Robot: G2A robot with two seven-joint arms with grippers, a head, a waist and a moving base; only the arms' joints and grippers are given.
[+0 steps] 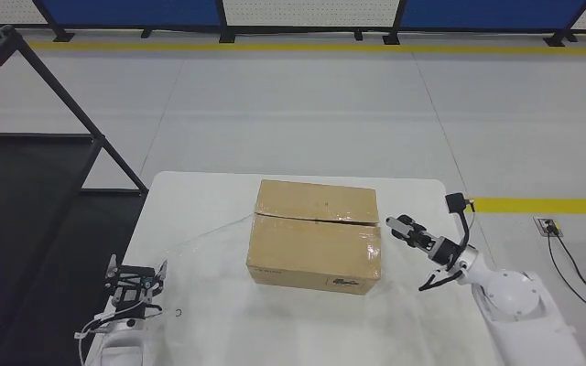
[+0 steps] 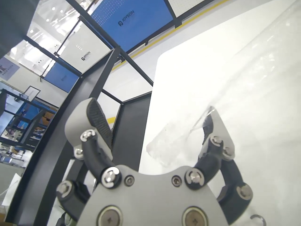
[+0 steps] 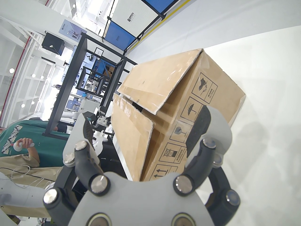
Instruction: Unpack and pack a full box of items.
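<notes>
You are in the unsealing part of the unpack, as I judge it. The cardboard box (image 1: pixel 314 240) sits in the middle of the white tabletop (image 1: pixel 201 197), and a strip of clear tape (image 2: pixel 171 139) appears to run from its top seam across to your left gripper (image 1: pixel 137 270) at the lower left of the top view. That gripper's fingers (image 2: pixel 100 118) are spread apart and clamp nothing; the tape simply clings to the tip of one of them, with its loose end crumpled between the two. Your right gripper (image 1: pixel 397 226) hangs just beside the box's right-hand end, at the right of the top view. Its fingers (image 3: pixel 197 128) are also released, on either side of the box's near corner but, as far as I can tell, not touching it. The two top flaps (image 3: pixel 160 81) look parted along the seam and slightly lifted, yet the box is not open and its contents are hidden. Next you likely need to free the tape from the left finger, clear of the box, then slip the right fingers under the nearer flap's edge and fold it outward. Watch that the sticky strip does not drag the box.
</notes>
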